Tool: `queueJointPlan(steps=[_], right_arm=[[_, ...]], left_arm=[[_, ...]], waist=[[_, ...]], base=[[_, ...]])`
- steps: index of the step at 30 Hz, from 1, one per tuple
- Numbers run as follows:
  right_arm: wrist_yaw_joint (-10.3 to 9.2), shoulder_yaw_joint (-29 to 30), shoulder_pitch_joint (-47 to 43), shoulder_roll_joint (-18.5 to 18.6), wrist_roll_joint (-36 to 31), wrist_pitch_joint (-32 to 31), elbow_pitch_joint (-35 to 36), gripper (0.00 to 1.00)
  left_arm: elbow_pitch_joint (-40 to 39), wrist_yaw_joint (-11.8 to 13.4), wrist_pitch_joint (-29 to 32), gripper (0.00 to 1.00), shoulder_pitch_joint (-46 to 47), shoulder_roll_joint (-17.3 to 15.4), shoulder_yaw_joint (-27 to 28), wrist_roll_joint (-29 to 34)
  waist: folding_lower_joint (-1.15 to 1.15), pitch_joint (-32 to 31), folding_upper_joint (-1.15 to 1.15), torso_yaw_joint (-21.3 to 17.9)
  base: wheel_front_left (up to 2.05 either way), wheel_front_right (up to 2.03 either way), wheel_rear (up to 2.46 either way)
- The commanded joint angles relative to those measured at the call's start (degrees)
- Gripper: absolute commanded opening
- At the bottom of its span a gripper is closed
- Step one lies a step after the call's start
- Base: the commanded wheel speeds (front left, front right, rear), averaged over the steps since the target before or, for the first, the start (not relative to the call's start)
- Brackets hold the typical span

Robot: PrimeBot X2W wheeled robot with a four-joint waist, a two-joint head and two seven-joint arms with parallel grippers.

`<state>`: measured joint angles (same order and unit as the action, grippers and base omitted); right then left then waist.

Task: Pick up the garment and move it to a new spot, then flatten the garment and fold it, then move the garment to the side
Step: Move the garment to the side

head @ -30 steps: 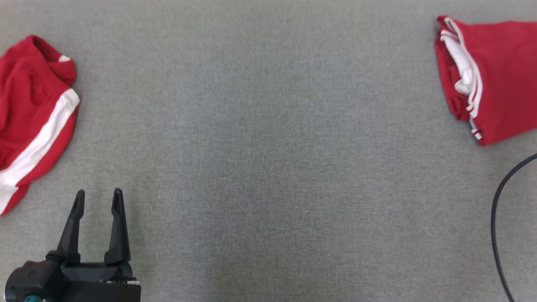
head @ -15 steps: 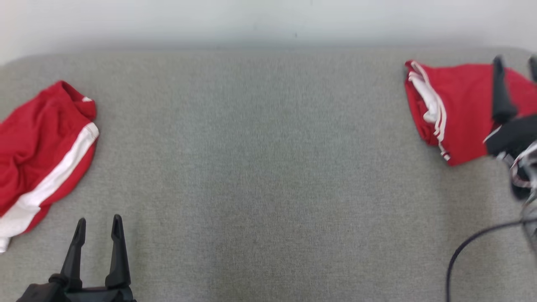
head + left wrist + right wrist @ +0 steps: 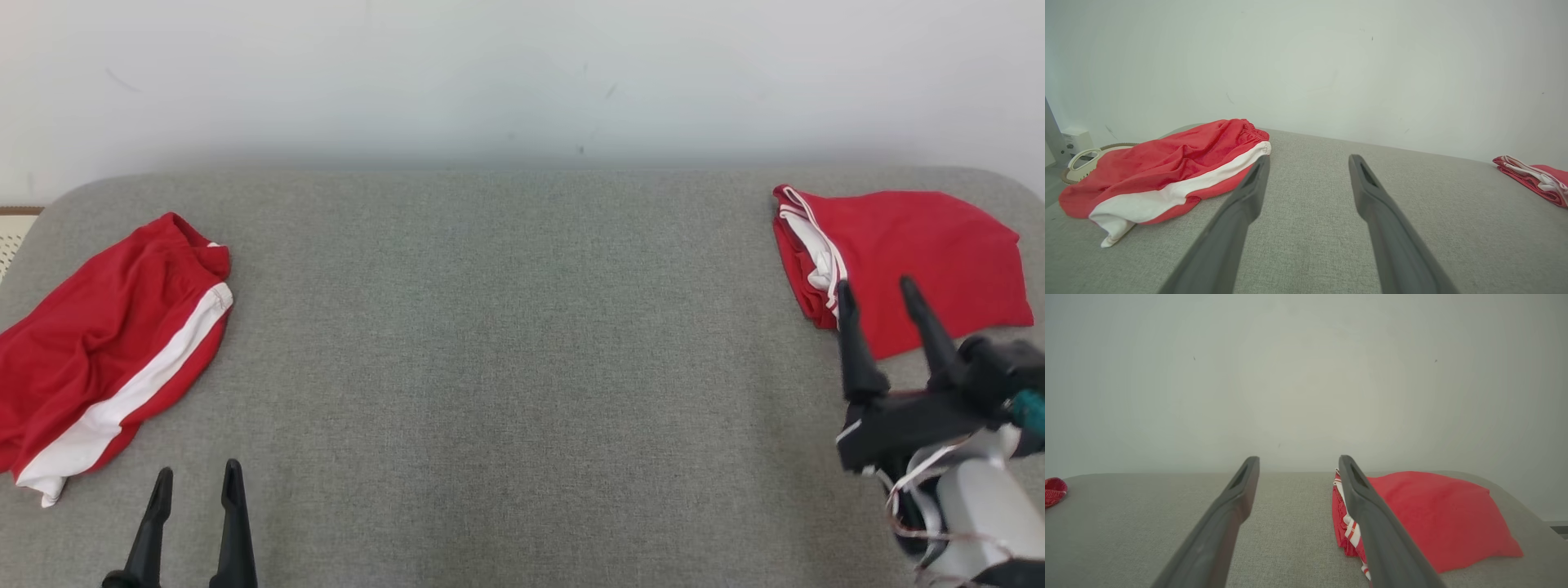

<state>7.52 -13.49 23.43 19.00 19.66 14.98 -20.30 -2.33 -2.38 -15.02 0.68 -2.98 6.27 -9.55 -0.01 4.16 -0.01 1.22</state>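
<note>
Grey fabric-covered tabletop [image 3: 522,367], rounded at its far corners, set against a plain pale wall [image 3: 522,73].

1. Left gripper [image 3: 199,469]. Two long dark fingers, spread apart with nothing between them: released. Sits low over bare grey cloth at the near edge, fingers pointing toward the wall.

2. Crumpled red shorts [image 3: 114,327]. Red, with one broad white stripe and a gathered waistband. Lying loose and rumpled on the tabletop, ahead of the left gripper and off to its left, near the fingertips but apart from them. Neither gripper touches them.

3. Right gripper [image 3: 874,283]. Fingers spread and empty: released. Carried on a pale forearm [image 3: 971,506] with loose wires [image 3: 910,482] at the wrist. In the head view its fingertips overlap the near edge of item 4. Neither tip touches the cloth.

4. Folded red garment [image 3: 931,245]. A flat folded packet, with white and striped trim showing along the edge that faces the left gripper's side. Lies just ahead of the right gripper and slightly to its right, by the far right corner. Well apart from the left gripper and from item 2.

5. Pale round object [image 3: 1084,157] with a brown rim. Seen from the left wrist, beyond the shorts and off the tabletop's edge. Partly hidden, so its kind cannot be told.
</note>
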Motion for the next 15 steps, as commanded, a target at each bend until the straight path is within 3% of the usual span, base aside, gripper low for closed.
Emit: queueJointPlan(steps=[1, 15], right_arm=[[-0.06, -0.2, -2.2, -0.9, -0.9, 0.2, 1.2, 1.00], [-0.05, 4.7, -19.2, -9.4, -7.9, -1.0, 11.6, 1.00]], left_arm=[[0.1, 0.3, -0.2, 1.00, -1.1, 0.0, 0.0, -0.4], [0.6, 0.9, -0.2, 1.00, -4.4, 0.0, 0.6, -0.4]], waist=[[0.01, -0.5, 0.01, 0.2], [0.01, -4.5, 0.01, 0.0]], base=[[0.00, 0.00, 0.00], [0.00, 0.00, 0.00]])
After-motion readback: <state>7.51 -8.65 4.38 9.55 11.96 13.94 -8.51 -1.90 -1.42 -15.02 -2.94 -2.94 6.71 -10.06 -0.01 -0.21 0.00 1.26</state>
